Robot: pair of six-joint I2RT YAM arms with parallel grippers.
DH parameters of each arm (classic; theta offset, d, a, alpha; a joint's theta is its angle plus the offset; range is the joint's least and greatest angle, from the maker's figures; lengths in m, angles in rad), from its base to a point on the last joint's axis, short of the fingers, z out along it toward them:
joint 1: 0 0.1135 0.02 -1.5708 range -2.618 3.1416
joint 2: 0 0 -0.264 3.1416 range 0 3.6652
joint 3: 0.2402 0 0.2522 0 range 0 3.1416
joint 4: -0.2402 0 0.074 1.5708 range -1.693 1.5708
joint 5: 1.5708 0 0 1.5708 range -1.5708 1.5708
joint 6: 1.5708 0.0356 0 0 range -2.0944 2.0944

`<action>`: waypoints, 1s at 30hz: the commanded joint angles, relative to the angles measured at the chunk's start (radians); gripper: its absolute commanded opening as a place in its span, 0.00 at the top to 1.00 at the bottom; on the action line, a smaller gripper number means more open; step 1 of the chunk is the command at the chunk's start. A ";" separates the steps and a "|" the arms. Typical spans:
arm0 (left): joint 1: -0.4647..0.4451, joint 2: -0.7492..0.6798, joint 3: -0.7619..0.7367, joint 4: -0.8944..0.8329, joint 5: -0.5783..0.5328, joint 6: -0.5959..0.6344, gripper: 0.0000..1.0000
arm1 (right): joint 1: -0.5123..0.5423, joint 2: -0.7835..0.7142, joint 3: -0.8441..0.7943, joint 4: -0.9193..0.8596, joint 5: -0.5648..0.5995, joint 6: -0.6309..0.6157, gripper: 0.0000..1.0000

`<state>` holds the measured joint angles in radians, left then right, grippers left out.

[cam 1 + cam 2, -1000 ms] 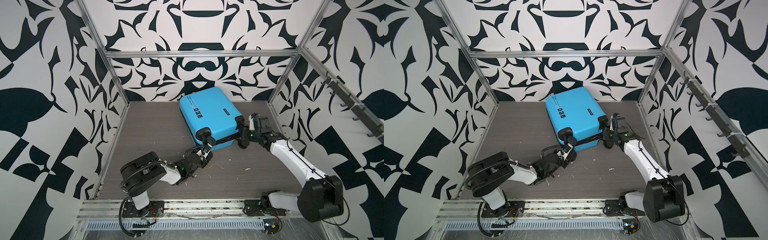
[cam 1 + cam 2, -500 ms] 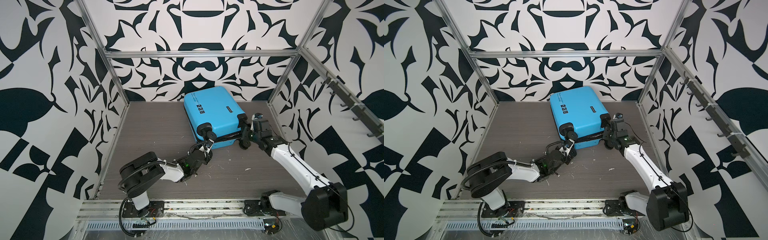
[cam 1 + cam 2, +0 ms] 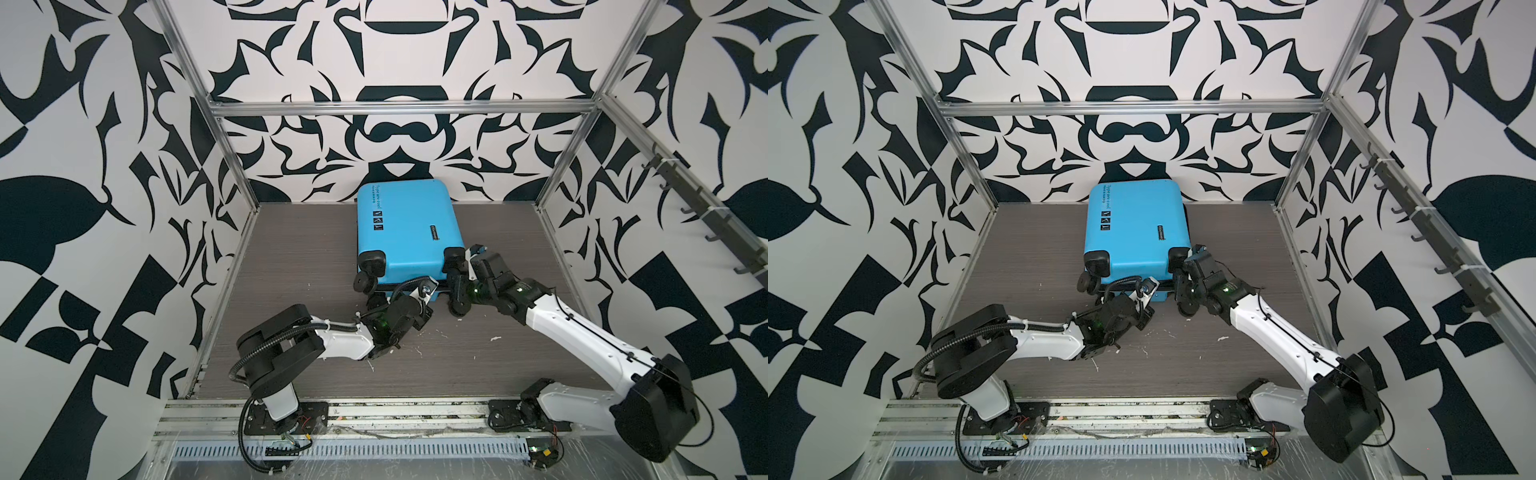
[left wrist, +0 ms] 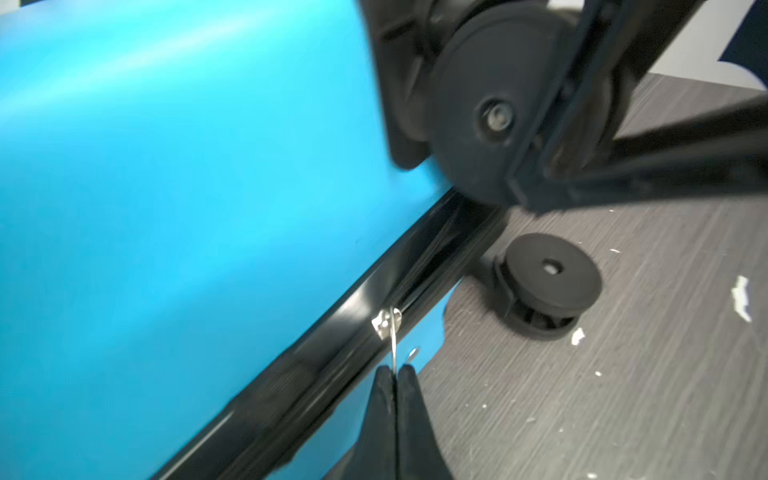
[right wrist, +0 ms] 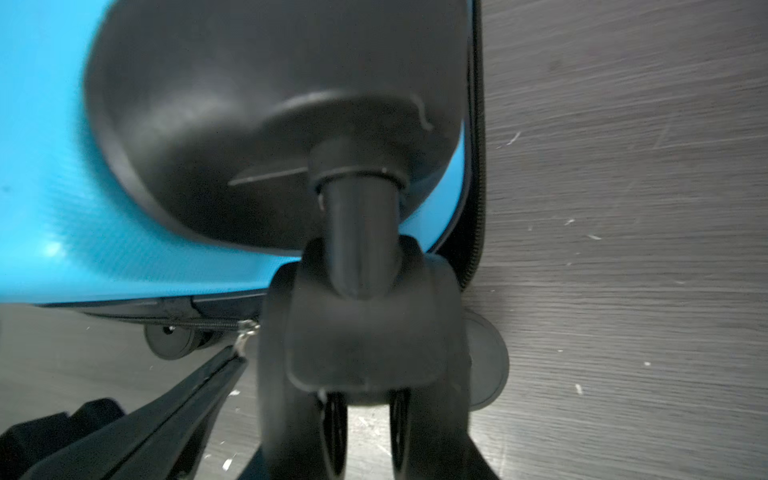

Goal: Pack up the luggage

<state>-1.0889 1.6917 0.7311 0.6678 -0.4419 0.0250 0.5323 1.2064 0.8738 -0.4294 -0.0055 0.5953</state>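
Small black print on the blue suitcase [image 3: 405, 249] read "Type are cool". Its three black stickers [image 3: 377, 220] bore only white symbols, and the lettering on its black plate [image 3: 433, 232] was too small to read.

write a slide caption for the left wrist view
Left gripper shut on the metal zipper pull of the blue luggage.

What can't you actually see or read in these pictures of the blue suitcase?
- Inside of the luggage: hidden in every view by its closed shell.
- Three black stickers and the small label: too small to read in both top views.
- Right jaws' tips: in the right wrist view the close, blurred wheel covers them.
- Most of the shell: cut off by the left wrist view's edges.
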 commanded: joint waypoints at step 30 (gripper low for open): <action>-0.125 0.146 -0.047 0.734 0.290 -0.120 1.00 | 0.218 0.057 0.010 0.386 -0.237 0.182 1.00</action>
<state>-1.1049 1.8240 0.6594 1.0824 -0.3660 -0.0963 0.6914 1.2407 0.8642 -0.3248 -0.0853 0.8455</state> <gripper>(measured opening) 0.041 0.405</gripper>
